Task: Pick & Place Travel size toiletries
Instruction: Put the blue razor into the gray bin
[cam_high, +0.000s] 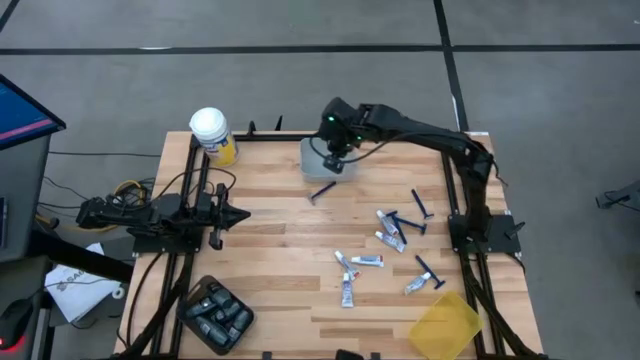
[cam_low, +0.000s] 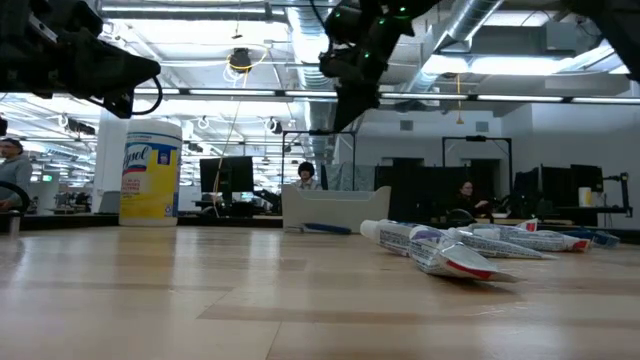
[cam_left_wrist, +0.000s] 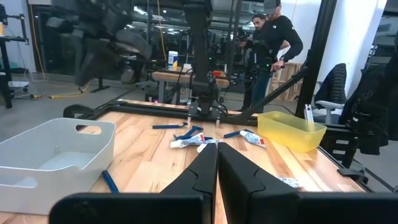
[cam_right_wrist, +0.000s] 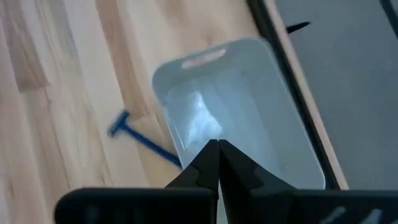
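Observation:
Several travel size toiletries lie on the wooden table's right half: white tubes (cam_high: 390, 232) and blue razors (cam_high: 422, 205). One more blue razor (cam_high: 322, 192) lies flat just beside a pale grey bin (cam_high: 312, 152) at the far middle. My right gripper (cam_right_wrist: 217, 149) hangs shut above that bin (cam_right_wrist: 242, 112), slanting down, with nothing between its fingers. The razor (cam_right_wrist: 140, 137) shows next to the bin's wall. My left gripper (cam_high: 240, 214) waits shut and level over the left side, holding nothing.
A big yellow jar with a white lid (cam_high: 213, 135) stands at the far left corner. A yellow bin (cam_high: 445, 322) sits at the near right, and a black tray of dark pods (cam_high: 215, 315) at the near left. People stand in the room beyond the table.

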